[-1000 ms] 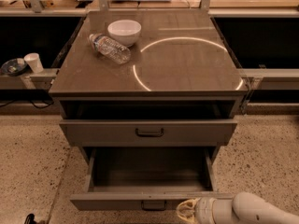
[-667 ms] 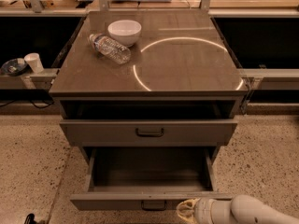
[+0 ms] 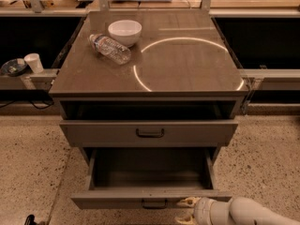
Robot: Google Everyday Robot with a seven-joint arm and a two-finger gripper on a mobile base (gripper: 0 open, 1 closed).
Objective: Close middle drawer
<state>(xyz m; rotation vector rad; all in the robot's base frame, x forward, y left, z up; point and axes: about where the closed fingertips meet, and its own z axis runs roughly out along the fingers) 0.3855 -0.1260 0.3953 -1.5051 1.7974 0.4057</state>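
The middle drawer (image 3: 117,199), pulled far out, fills the 6 o'clock foreground; the tool (image 3: 187,210), fingers spread and gripping nothing, sits at 5 o'clock, just beside its front panel.

On the cabinet (image 3: 187,64) top, back left, sits a bowl (image 3: 125,32), with a bottle (image 3: 110,48) lying just before it. Below the upper drawer (image 3: 197,133), the middle drawer (image 3: 108,199) juts forward. The gripper (image 3: 186,210) is at its front, right of the pull.
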